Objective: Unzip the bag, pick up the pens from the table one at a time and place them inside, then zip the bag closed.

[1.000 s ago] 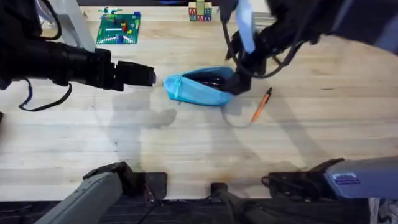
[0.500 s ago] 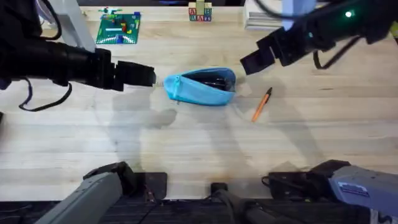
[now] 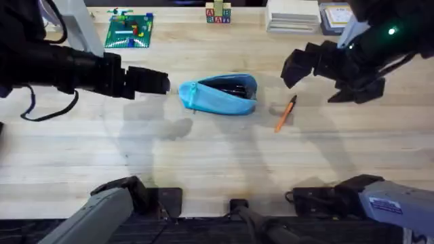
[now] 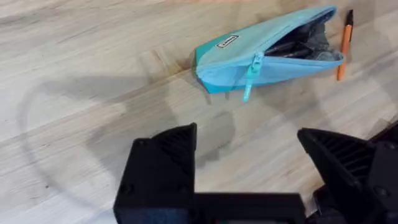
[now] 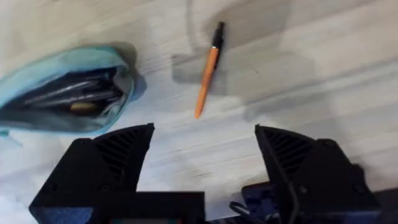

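Bag (image 4: 261, 53) label (writing unreadable)

Contents of bag (image 5: 68, 93) dark, slim, uncountable. Label on its side (image 4: 227, 42) too small to read. Zipper end cut off at edge in right wrist view.

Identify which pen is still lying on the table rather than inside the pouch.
The orange pen with the black tip: it lies alone on the table, beside the open blue bag; the other pens are dark and inside.
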Robot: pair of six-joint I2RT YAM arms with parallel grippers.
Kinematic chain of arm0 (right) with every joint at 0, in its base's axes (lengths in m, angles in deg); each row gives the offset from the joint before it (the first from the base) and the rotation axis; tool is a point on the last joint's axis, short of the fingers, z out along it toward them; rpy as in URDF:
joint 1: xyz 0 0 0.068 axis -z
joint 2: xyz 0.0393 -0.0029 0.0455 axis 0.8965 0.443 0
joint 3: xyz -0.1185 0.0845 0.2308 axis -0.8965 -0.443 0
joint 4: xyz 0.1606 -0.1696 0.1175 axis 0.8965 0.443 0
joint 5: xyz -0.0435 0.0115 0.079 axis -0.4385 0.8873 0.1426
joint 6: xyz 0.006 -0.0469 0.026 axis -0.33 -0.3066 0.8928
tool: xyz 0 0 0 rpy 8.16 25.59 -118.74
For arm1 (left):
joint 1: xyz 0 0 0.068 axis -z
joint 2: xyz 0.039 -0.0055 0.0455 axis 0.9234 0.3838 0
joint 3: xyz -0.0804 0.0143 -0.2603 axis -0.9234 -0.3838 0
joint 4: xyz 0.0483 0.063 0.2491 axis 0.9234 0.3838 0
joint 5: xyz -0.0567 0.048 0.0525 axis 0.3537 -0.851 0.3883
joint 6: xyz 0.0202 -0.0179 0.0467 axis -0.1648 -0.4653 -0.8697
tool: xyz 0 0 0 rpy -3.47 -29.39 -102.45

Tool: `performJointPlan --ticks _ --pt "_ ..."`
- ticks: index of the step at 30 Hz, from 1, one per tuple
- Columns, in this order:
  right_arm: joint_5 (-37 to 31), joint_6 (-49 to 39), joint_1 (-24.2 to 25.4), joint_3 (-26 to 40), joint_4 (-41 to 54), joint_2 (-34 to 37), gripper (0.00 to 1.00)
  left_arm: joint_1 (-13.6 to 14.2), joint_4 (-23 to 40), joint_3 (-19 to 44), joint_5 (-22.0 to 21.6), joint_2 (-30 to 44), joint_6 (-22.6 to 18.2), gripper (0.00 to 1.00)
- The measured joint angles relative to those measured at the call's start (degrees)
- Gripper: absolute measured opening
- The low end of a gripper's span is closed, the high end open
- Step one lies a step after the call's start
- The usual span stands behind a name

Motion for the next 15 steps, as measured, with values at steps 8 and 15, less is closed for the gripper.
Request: performJointPlan --ticks 8,15 --pt "-2.15 9.81 1.28 -8.80 -6.32 0.11 0.996 0.00 0.00 0.00 0.00 -0.01 0.00 0.995" --pt "-2.21 11.85 1.28 -15.89 -15.35 0.15 0.995 0.00 0.00 0.00 0.00 0.01 0.00 0.995"
